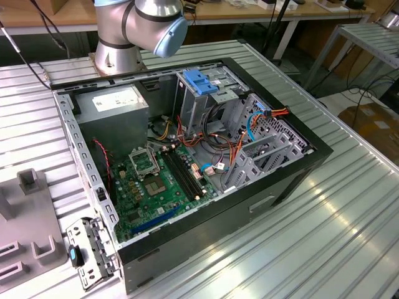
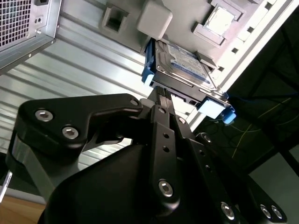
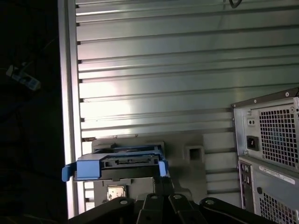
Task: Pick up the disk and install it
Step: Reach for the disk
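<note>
Both wrist views put the disk right at the tip of my gripper, with the fingers pinched together on the disk's near edge, between its blue rails. I see the disk over a grey fixture at the bench edge, though I cannot tell whether it rests there or hangs clear. Near it is the case; in the exterior view its open side faces up, with the arm rising beyond it.
</note>
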`<action>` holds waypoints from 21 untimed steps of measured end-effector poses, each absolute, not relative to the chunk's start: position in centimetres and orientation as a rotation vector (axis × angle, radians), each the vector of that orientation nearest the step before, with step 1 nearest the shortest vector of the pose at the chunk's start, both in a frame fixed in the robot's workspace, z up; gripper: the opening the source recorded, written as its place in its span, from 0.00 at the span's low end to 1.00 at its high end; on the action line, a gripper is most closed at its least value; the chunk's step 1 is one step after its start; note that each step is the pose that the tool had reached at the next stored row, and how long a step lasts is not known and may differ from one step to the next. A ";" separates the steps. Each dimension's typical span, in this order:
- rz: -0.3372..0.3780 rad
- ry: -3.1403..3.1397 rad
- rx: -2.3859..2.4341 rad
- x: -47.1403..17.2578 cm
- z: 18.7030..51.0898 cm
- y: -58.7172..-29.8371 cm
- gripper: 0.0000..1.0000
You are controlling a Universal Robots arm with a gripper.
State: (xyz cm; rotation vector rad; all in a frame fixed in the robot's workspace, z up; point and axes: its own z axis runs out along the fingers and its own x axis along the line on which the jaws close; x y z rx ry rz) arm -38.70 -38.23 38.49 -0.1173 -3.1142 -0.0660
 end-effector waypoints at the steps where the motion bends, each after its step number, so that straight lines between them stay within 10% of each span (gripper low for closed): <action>1: -0.066 -3.114 -0.112 -38.8 38.5 -38.2 0.11; 21: -0.067 -3.111 -0.076 -43.6 38.4 -38.2 0.11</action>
